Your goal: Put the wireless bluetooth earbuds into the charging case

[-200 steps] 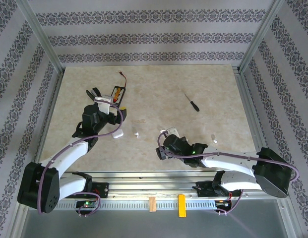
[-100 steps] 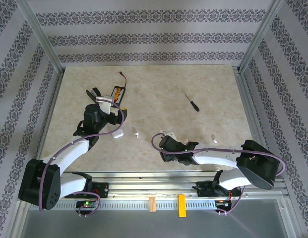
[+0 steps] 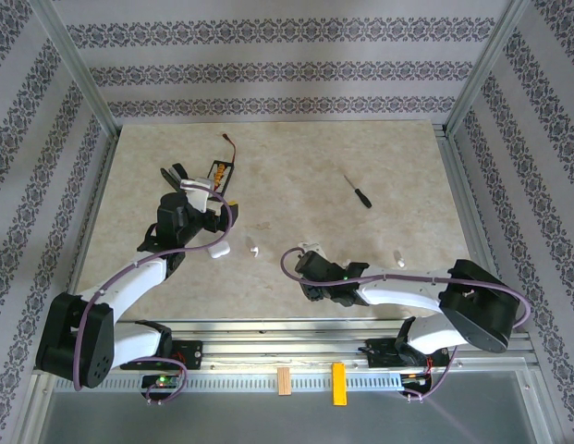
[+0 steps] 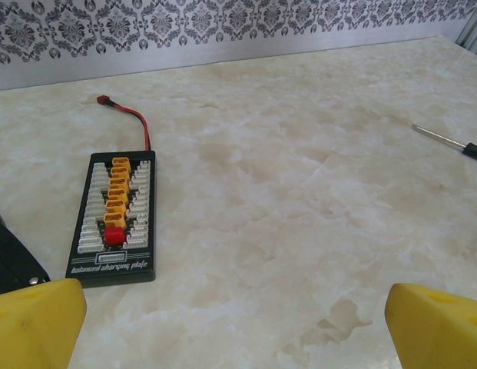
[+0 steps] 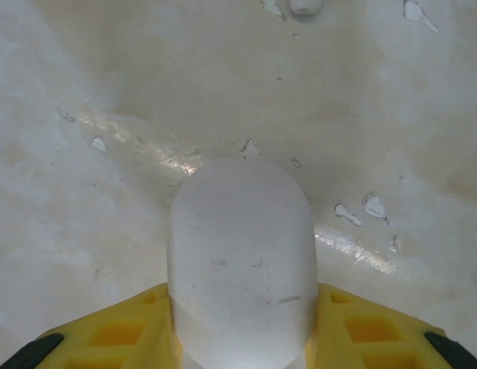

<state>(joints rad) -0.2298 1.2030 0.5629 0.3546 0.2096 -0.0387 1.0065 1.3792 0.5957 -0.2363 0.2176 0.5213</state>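
Observation:
A white pebble-shaped charging case [image 5: 240, 261] lies on the marble table, and the yellow fingers of my right gripper [image 5: 240, 323] press against both its sides. From above, that gripper [image 3: 310, 259] sits near the table's front middle with the case [image 3: 315, 247] at its tip. One tiny white earbud [image 3: 254, 249] lies to its left, and another earbud [image 3: 398, 256] lies to its right. My left gripper [image 4: 238, 330] is open over bare table, yellow fingertips [image 4: 34, 319] far apart. In the top view it [image 3: 176, 173] is at the left.
A black balance board [image 4: 115, 219] with yellow connectors and a red wire lies ahead of the left gripper, also seen from above [image 3: 219, 174]. A screwdriver [image 3: 357, 191] lies at the back right. A second white case [image 3: 218, 248] rests beside the left arm. Metal rails edge the table.
My right gripper has closed from wide open onto the white case, and the right arm's elbow has swung left. The left arm has hardly moved.

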